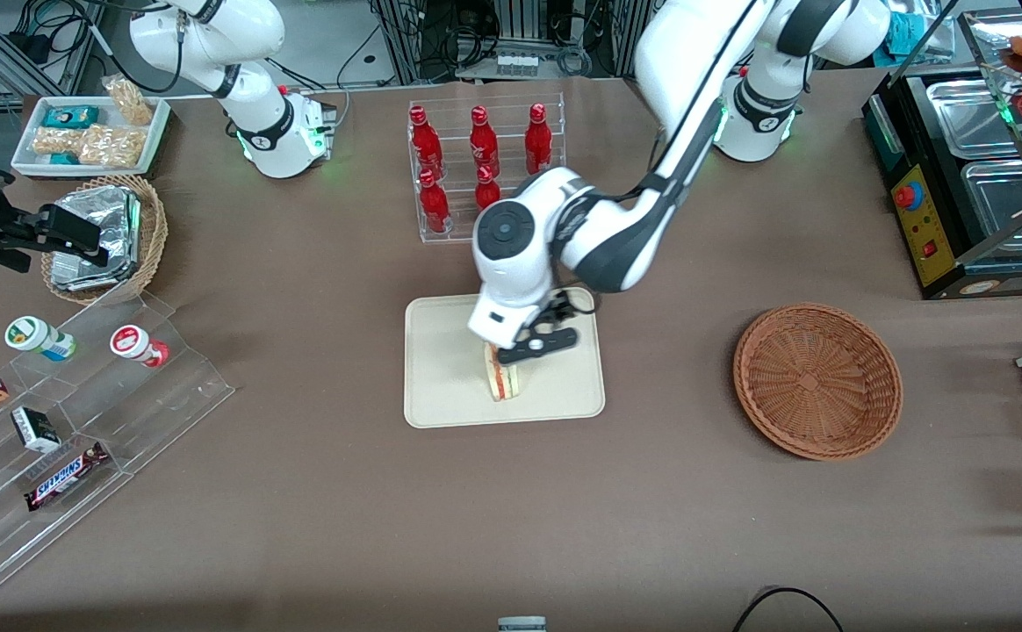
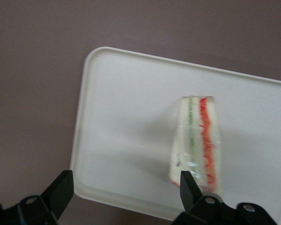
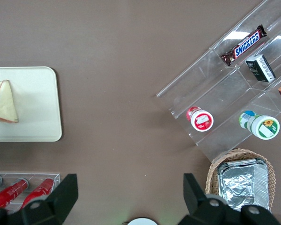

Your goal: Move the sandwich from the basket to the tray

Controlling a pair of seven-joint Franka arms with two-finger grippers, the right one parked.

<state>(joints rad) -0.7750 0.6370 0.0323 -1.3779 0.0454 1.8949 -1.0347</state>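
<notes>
I see the sandwich [image 1: 502, 383] standing on its edge on the tray [image 1: 441, 351], with my gripper [image 1: 536, 344] just above it, fingers [image 2: 189, 187] spread wide and holding nothing. The wrist hides the sandwich's top from the front camera. The basket [image 1: 816, 380] sits toward the working arm's end.

A brown-covered worktop [image 1: 318, 491] fills nearly the whole scene, its surface matte and evenly lit from above, with soft shadows. At its edge farthest from the front camera, black cables [image 1: 441, 35] and metal frame rails [image 1: 54, 61] stand against a pale floor. Toward the working arm's end sits a black warming cabinet [image 1: 976, 175] with steel pans [image 1: 968, 105] under slanted glass, a red knob [image 1: 908, 195] on its yellow panel
</notes>
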